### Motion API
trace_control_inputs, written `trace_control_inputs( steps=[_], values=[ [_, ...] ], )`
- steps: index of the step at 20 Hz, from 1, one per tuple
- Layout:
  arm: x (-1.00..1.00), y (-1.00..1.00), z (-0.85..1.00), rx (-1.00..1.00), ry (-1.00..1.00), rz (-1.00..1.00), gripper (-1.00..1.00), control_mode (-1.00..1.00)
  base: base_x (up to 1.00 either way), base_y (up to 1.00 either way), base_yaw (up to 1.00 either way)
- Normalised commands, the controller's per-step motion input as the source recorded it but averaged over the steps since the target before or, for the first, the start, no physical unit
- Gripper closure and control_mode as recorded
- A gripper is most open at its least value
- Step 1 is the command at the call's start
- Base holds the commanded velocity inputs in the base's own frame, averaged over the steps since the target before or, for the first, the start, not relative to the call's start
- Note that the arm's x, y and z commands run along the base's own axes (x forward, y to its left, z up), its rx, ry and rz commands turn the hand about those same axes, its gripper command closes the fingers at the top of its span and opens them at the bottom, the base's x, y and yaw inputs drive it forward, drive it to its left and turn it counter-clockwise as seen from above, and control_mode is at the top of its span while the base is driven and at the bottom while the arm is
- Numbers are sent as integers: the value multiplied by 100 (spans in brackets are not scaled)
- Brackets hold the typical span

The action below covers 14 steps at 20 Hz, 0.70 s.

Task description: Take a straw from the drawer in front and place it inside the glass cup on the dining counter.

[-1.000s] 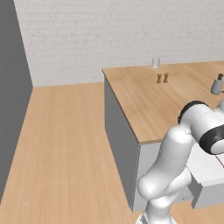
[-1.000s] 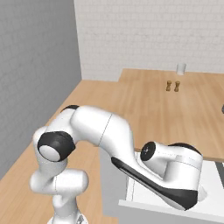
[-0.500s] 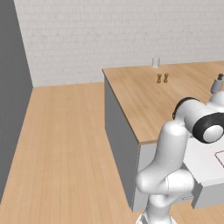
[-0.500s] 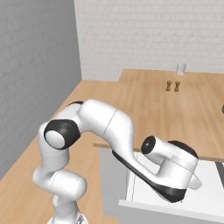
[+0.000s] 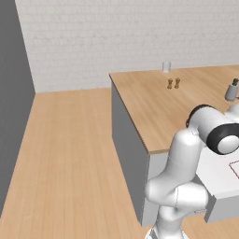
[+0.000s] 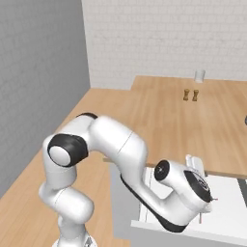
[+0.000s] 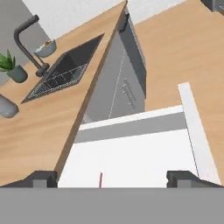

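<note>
Your two small dark fingers [image 7: 111,178] stand spread as wide as they go, with nothing between them, one tip at each lower corner of the hand view. They hang over the white inside of the wide, shallow light-grey drawer [image 7: 135,151], which is pulled open from the grey cabinet base. The very thin, pale reddish straw [image 7: 100,180] lies on the drawer floor between the two tips, nearer the left-hand one in that view and not touched by either.

In the right base view you can see the white arm bent low, its hand [image 6: 195,185] above the open drawer [image 6: 226,210]. The large island table with the light wooden plank top [image 5: 154,107] runs back toward the white brick wall [image 5: 121,37]. The small clear cylindrical glass cup [image 5: 166,66] stands upright near the table's far edge, well apart from the drawer. Two tiny brown shakers [image 5: 173,83] stand side by side closer in. The hand view also shows you the inset sink [image 7: 65,72] with its dark curved tap [image 7: 28,41] and a small potted plant [image 7: 13,68] beside it.
</note>
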Motion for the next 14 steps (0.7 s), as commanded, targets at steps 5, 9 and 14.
trace_control_inputs(
  steps=[5, 9, 14],
  values=[
    [57, 17, 56, 31, -45, -53, -100, -100, 0, 0, 0],
    [73, 12, 76, 29, -34, -54, -100, -100, 0, 0, 0],
    [75, 0, 100, 41, 15, -41, -100, -100, 0, 0, 0]
  ],
)
